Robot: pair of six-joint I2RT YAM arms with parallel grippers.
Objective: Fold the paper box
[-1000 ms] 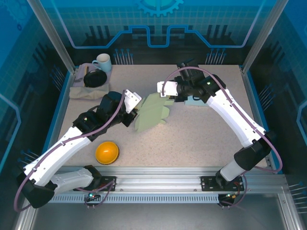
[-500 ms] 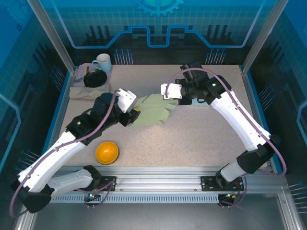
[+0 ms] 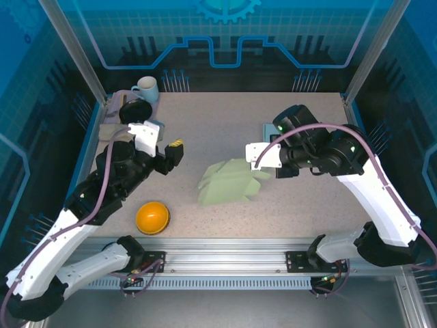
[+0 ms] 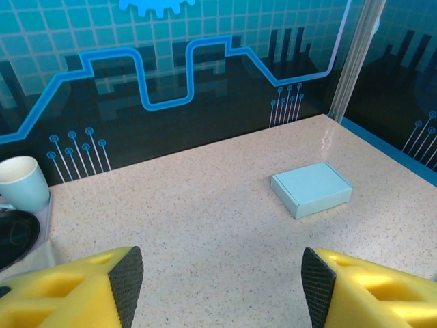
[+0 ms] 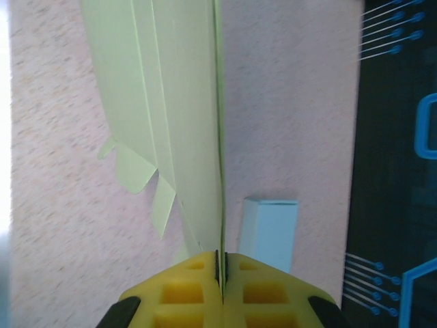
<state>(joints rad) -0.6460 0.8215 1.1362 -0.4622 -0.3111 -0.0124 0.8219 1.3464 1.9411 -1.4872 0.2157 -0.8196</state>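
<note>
The paper box [image 3: 229, 183] is a flat, pale green die-cut sheet hanging above mid-table by its right edge. My right gripper [image 3: 258, 169] is shut on that edge. In the right wrist view the sheet [image 5: 174, 102] runs edge-on from between the closed yellow fingers [image 5: 198, 287], its tabs hanging to the left, and the right gripper [image 5: 222, 263] pinches it. My left gripper [image 3: 174, 152] is off to the left of the sheet, apart from it. The left wrist view has the left gripper [image 4: 222, 290] open over bare table.
A small folded light blue box [image 4: 311, 189] sits behind the right arm [image 3: 268, 130]. A light blue mug [image 3: 145, 87] and a black round object on a cloth [image 3: 134, 111] are at the back left. An orange bowl [image 3: 151, 217] lies near the front left.
My left gripper opened, let go of the sheet and drew back to the left. My right gripper closed on the sheet and pulled it nearer and to the right.
</note>
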